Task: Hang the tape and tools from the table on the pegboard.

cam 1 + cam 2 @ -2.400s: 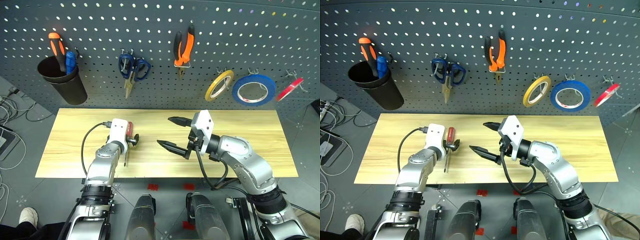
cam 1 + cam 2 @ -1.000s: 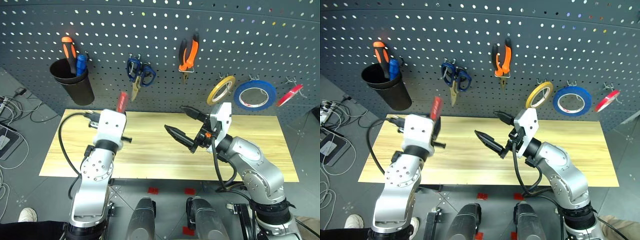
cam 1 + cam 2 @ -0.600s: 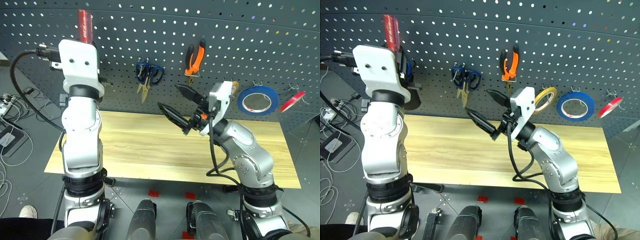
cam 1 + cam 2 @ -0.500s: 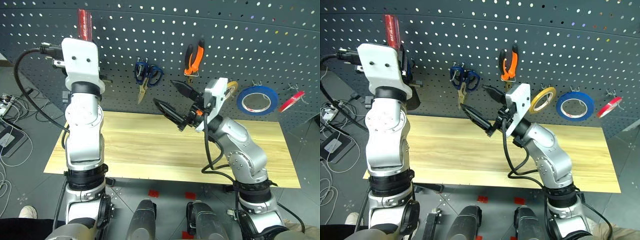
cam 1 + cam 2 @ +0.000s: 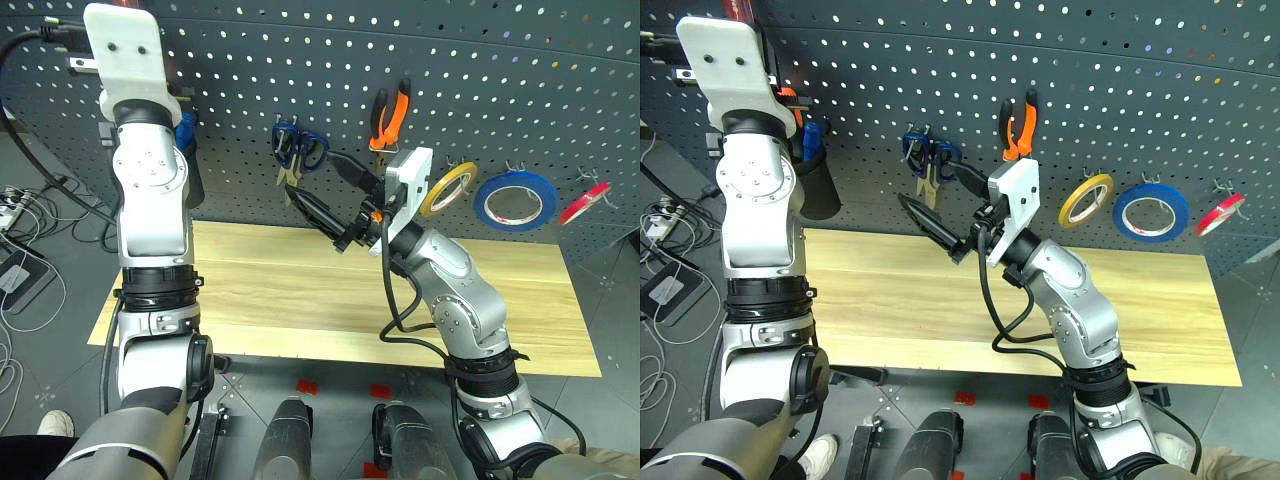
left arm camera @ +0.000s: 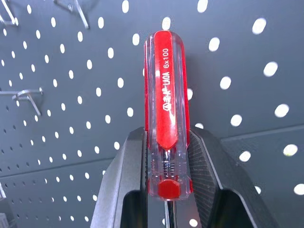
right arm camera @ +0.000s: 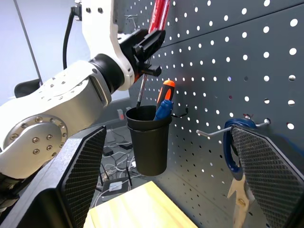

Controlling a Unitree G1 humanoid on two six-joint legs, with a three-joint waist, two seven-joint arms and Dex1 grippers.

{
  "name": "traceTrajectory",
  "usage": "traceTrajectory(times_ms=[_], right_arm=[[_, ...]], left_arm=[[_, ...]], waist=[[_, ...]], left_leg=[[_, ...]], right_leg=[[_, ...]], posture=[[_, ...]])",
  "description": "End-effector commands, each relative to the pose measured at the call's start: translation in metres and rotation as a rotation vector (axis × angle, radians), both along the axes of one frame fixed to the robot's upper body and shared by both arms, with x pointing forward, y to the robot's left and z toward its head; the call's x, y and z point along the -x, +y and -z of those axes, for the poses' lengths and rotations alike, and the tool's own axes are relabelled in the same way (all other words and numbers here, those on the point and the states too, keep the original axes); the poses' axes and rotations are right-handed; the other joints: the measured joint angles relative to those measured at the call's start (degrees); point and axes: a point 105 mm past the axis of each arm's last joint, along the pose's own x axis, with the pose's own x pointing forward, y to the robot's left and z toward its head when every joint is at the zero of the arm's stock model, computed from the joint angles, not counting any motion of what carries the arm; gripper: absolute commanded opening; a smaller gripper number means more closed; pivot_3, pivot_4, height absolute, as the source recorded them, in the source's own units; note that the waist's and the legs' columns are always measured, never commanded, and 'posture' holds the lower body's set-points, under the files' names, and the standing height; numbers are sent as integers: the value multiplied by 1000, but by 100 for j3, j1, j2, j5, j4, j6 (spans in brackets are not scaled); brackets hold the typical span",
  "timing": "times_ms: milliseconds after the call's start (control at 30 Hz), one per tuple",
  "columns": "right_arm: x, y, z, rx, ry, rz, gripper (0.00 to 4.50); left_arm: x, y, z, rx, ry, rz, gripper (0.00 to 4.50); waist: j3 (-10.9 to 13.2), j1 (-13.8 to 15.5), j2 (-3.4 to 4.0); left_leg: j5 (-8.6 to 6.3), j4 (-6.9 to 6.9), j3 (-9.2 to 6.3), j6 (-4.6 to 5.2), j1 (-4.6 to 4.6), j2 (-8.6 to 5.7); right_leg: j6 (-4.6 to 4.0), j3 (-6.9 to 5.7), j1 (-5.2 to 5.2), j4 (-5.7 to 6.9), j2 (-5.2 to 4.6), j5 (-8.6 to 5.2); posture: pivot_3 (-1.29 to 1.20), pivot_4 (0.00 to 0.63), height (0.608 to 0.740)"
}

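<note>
My left gripper (image 6: pixel 167 135) is shut on the red-handled screwdriver (image 6: pixel 167 95), held upright and high against the pegboard (image 5: pixel 480 70). In the right wrist view its thin shaft (image 7: pixel 141 88) points down to the mouth of the black cup (image 7: pixel 148 140). My right gripper (image 5: pixel 325 188) stands open and empty above the table (image 5: pixel 260 300), in front of the dark-blue-handled scissors (image 5: pixel 297 150). On hooks hang the scissors, the orange-and-black pliers (image 5: pixel 390 115) and the tan-yellow tape (image 5: pixel 448 188).
An orange-handled screwdriver (image 7: pixel 167 88) and a blue-handled one (image 7: pixel 162 109) stand in the cup. A large blue roll (image 5: pixel 513 198) and a red roll (image 5: pixel 585 202) hang at the pegboard's right. Cables (image 5: pixel 20 200) lie on the floor at the left.
My left arm has lifted the screwdriver higher along the pegboard, over the cup. The right gripper has drifted a little left and up, still open.
</note>
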Motion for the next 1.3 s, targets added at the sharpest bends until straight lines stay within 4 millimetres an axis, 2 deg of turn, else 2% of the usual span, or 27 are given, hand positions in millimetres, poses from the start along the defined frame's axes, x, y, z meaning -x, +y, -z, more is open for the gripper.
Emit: traceTrajectory(times_ms=[33,167,300,333,667,900,967,1033,1133,1233,1300], right_arm=[[7,-1,-13,-27,-60,-4,4500],[6,-2,-10,-20,-53,5,4500],[5,-3,-9,-10,-56,10,4500],[4,-3,-8,-7,-56,12,4500],[2,-2,-7,-3,-58,16,4500],[3,-11,-8,6,-71,41,4500],[3,-12,-8,9,-76,46,4500],[6,-26,-14,9,-114,104,4500],[5,-46,-12,42,-118,221,4500],[2,-62,2,97,-79,328,4500],[-1,-76,19,138,-38,422,4500]], left_arm=[[9,7,-6,6,-53,-18,848],[8,11,14,36,-7,-23,848],[9,13,21,60,7,-32,848],[9,15,22,67,9,-36,1558],[11,13,24,87,11,-22,4364],[9,-23,21,88,46,192,4454],[11,-28,21,85,50,215,4454],[17,-48,23,45,75,289,4454],[28,-74,38,-7,137,382,4454],[37,-85,62,-6,216,432,4454],[44,-92,87,7,297,474,4454]], waist=[[0,-3,0],[0,-10,1],[0,-7,0],[-1,-7,0],[-2,-4,-1],[-3,4,-3],[-3,3,-3],[-3,3,-3],[-12,8,-4],[-40,5,-6],[-75,1,-1]], left_leg=[[0,0,0,0,0,0],[0,0,1,0,2,1],[0,2,-1,0,-1,2],[0,2,-1,0,-1,2],[0,2,1,0,2,2],[0,4,1,0,1,2],[0,4,2,0,1,2],[0,3,2,0,2,3],[0,3,3,0,0,2],[0,4,7,0,1,1],[0,2,7,0,6,5]], right_leg=[[0,0,0,0,0,0],[0,2,0,2,0,0],[0,0,-1,3,2,0],[0,0,-1,3,2,0],[0,2,-1,7,1,0],[0,2,0,8,1,0],[0,3,0,7,1,0],[-1,4,-1,10,2,0],[0,6,0,10,0,0],[-1,10,2,8,-5,0],[-1,12,3,11,1,0]], posture=[[197,193,740],[197,197,740],[200,199,740],[200,199,740],[210,199,740],[212,194,740],[212,194,740],[216,190,740],[213,190,740],[207,189,740],[199,189,740]])
